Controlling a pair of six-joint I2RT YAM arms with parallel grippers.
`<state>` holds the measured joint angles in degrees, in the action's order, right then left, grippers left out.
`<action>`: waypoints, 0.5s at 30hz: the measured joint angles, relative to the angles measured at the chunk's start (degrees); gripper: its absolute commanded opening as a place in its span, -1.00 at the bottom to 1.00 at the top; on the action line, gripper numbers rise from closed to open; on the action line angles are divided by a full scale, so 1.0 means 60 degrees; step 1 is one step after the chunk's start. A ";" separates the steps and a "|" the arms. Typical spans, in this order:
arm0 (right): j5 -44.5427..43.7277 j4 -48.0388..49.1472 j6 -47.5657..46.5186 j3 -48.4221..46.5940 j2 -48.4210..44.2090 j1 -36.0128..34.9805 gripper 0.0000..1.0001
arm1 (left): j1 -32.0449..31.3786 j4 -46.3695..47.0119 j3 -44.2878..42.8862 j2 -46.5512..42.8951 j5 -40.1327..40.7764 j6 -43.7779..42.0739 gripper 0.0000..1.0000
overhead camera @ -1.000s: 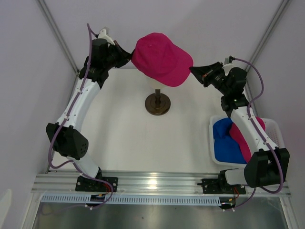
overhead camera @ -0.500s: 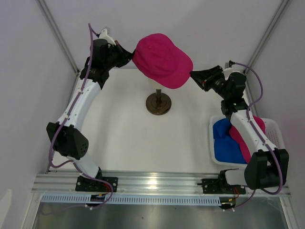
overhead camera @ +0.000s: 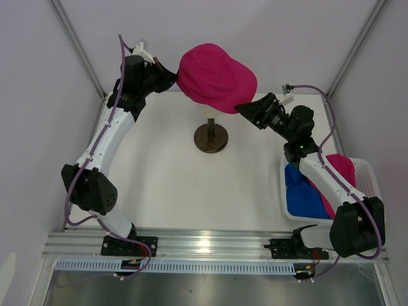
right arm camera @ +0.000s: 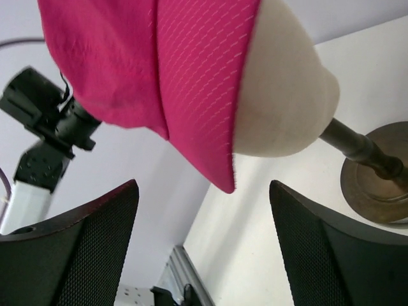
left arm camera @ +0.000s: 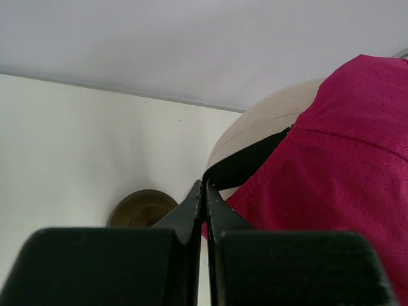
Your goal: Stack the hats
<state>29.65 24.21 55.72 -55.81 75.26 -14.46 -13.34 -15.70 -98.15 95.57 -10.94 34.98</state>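
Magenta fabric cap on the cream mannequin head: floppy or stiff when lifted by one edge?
Crown probably floppy: the magenta fabric cap creases where it drapes over the cream mannequin head. Brim likely stiffer, holding a clean curve unsupported. A sideways tug might tip the head, which stands on a thin post over a dark round base.

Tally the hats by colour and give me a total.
Pink: 2. Pink hat on the head; second pink hat in the basket.
Blue: 1. Blue hat in the basket; any under it are hidden.
Total: 3.
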 measured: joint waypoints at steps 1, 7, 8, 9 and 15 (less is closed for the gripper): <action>-0.0015 0.0033 -0.0157 0.0011 0.0011 -0.0142 0.65 | 0.0000 0.0018 0.0004 -0.0004 0.0000 -0.0004 -0.97; -0.0015 0.0608 -0.0426 0.0015 0.0215 -0.0302 0.09 | 0.0000 0.0040 0.0076 -0.0073 0.0004 -0.0011 -0.97; -0.0044 0.0670 -0.0423 0.0015 0.0240 -0.0299 -0.06 | 0.0000 0.0040 0.0102 -0.0098 0.0011 -0.0011 -0.97; -0.0062 0.0710 -0.0459 0.0015 0.0248 -0.0295 -0.17 | 0.0000 0.0040 0.0120 -0.0124 0.0015 -0.0011 -0.97; -0.0149 0.0852 -0.0379 -0.0011 0.0248 -0.0295 -0.86 | 0.0000 -0.0051 0.0149 -0.0146 0.0036 -0.0098 -0.93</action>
<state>28.75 29.32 53.45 -55.88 76.75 -16.23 -13.34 -16.01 -97.25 94.70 -10.72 34.39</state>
